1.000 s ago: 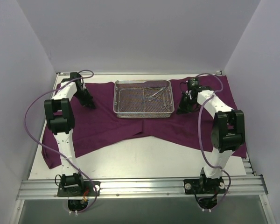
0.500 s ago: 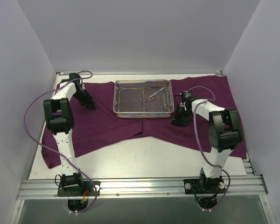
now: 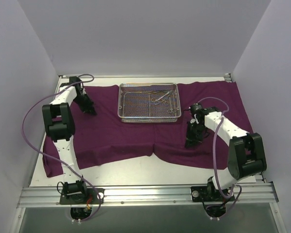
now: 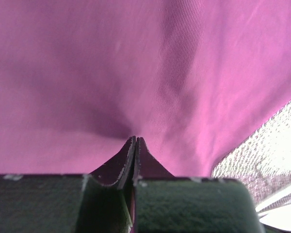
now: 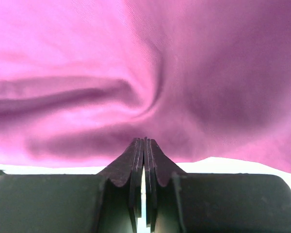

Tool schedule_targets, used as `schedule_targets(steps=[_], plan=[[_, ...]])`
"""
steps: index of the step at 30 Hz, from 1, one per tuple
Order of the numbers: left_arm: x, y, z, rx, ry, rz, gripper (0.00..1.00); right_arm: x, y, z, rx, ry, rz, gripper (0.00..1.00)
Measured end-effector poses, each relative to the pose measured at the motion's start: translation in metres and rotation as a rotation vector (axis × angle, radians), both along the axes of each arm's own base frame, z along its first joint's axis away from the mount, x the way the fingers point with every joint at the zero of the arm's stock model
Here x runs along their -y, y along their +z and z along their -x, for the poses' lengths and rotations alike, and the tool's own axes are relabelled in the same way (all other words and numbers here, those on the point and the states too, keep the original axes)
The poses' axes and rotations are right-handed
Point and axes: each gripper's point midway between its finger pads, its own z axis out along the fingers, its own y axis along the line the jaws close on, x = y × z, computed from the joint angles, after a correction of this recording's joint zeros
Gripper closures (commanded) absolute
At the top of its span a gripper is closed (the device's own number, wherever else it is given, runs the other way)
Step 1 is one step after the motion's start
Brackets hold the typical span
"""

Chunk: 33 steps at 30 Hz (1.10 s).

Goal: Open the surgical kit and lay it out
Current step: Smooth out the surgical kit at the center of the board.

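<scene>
Your left gripper [image 3: 90,110] clamps the purple cloth wrap [image 3: 116,136] at the wire-mesh tray's [image 3: 148,120] nine o'clock, your right gripper [image 3: 189,143] at five.

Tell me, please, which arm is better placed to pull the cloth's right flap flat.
Probably right: the right fingers are shut on the cloth wrap at that flap, near-right of the wire-mesh tray; the left fingers pinch it far left.

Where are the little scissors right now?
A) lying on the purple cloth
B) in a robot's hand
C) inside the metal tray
C: the scissors lie inside the tray, which sits on the cloth.
</scene>
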Motion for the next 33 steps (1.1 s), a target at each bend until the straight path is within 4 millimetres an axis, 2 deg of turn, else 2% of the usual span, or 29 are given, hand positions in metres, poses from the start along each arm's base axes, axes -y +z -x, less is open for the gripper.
schedule_targets(steps=[1,3,6,8,10,12,15,19,23,26,28,31,33], plan=[[-0.001,0.003,0.004,-0.001,-0.001,-0.004,0.98,0.002,0.008,-0.005,0.01,-0.002,0.014,1.0],[-0.002,0.011,0.011,0.001,-0.003,-0.012,0.98,0.001,0.026,-0.026,0.074,-0.005,0.025,1.0],[0.0,0.03,0.024,0.024,-0.008,-0.017,0.98,-0.011,0.051,-0.056,0.186,0.004,0.002,1.0],[0.003,0.04,0.036,0.028,-0.013,-0.015,0.97,-0.024,0.058,-0.065,0.224,0.031,-0.021,1.0],[0.007,0.047,0.051,0.029,-0.028,-0.017,0.9,-0.039,0.055,-0.061,0.22,0.074,-0.035,1.0],[0.009,0.047,0.062,0.022,-0.041,-0.017,0.91,-0.057,0.048,-0.053,0.21,0.123,-0.054,1.0],[0.016,0.036,0.078,-0.02,-0.056,0.0,0.93,-0.081,0.033,-0.039,0.171,0.179,-0.104,1.0],[0.022,0.019,0.095,-0.084,-0.056,0.03,0.95,-0.09,-0.002,-0.027,0.09,0.206,-0.101,1.0],[0.024,0.004,0.101,-0.135,-0.042,0.046,0.98,-0.089,-0.023,0.004,0.012,0.241,-0.075,1.0],[0.023,-0.006,0.109,-0.17,-0.033,0.048,0.98,-0.086,-0.025,0.026,-0.021,0.263,-0.071,1.0],[0.02,-0.008,0.114,-0.185,-0.024,0.047,0.97,-0.083,-0.018,0.04,-0.041,0.27,-0.068,1.0],[0.011,-0.004,0.111,-0.164,-0.022,0.002,0.93,-0.082,0.0,0.036,-0.002,0.261,-0.07,1.0],[0.004,0.006,0.104,-0.135,-0.022,-0.03,0.89,-0.084,0.015,0.017,0.05,0.238,-0.079,1.0]])
